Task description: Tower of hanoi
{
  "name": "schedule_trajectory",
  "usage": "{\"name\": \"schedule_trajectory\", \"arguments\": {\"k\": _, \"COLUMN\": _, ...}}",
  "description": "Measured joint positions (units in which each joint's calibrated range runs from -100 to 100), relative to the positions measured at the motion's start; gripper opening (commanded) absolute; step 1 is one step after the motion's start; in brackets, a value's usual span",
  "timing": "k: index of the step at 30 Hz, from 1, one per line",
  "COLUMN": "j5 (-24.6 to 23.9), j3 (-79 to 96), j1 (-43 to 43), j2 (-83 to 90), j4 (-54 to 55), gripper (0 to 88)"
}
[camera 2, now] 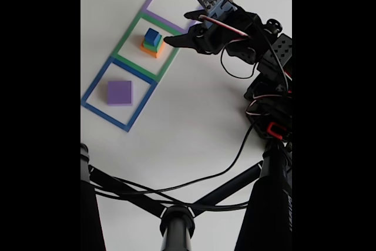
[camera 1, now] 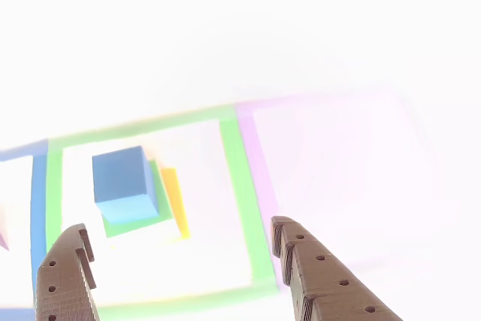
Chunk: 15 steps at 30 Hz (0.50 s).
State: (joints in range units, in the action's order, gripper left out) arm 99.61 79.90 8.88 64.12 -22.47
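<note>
taking the green outline (camera 2: 124, 48) as the landmark and reading the fixed view from left to right: the purple slab (camera 2: 120, 93) lies flat in the blue outline (camera 2: 94, 88) on the green outline's lower left, well apart from the arm; inside the green outline stands the stack, a blue cube (camera 2: 153, 36) on a green layer on an orange block (camera 2: 151, 50); just past the green outline's right edge hangs the gripper (camera 2: 174, 40), its dark tips aimed at the stack and near it, not touching. in the other view the same order holds: the blue cube (camera 1: 120, 176) sits left of centre within the green outline (camera 1: 242, 193), with the two brown fingers (camera 1: 66, 280) of the gripper (camera 1: 178, 234) rising from the bottom edge, spread wide apart and holding nothing. the stack lies ahead of the fingers and toward the left one, so the coming reach likely needs a forward move with a slight leftward shift. the cube is square, with no long axis to favour.
</note>
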Motion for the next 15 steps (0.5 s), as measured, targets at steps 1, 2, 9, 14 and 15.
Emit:
{"name": "schedule_trajectory", "arguments": {"k": 1, "j5": 0.2, "j3": 1.6, "j1": -0.3, "j2": -0.7, "j4": 3.0, "gripper": 27.0}}
{"name": "schedule_trajectory", "arguments": {"k": 2, "j5": 0.2, "j3": 3.0, "j1": -0.8, "j2": -1.5, "j4": 5.9, "gripper": 27.0}}
{"name": "schedule_trajectory", "arguments": {"k": 9, "j5": 0.4, "j3": 8.4, "j1": -3.6, "j2": -8.5, "j4": 22.2, "gripper": 26.8}}
{"name": "schedule_trajectory", "arguments": {"k": 14, "j5": 0.4, "j3": 9.1, "j1": -3.7, "j2": -16.0, "j4": 31.5, "gripper": 26.9}}
{"name": "schedule_trajectory", "arguments": {"k": 15, "j5": 0.4, "j3": 9.1, "j1": -3.8, "j2": -17.5, "j4": 33.1, "gripper": 26.8}}
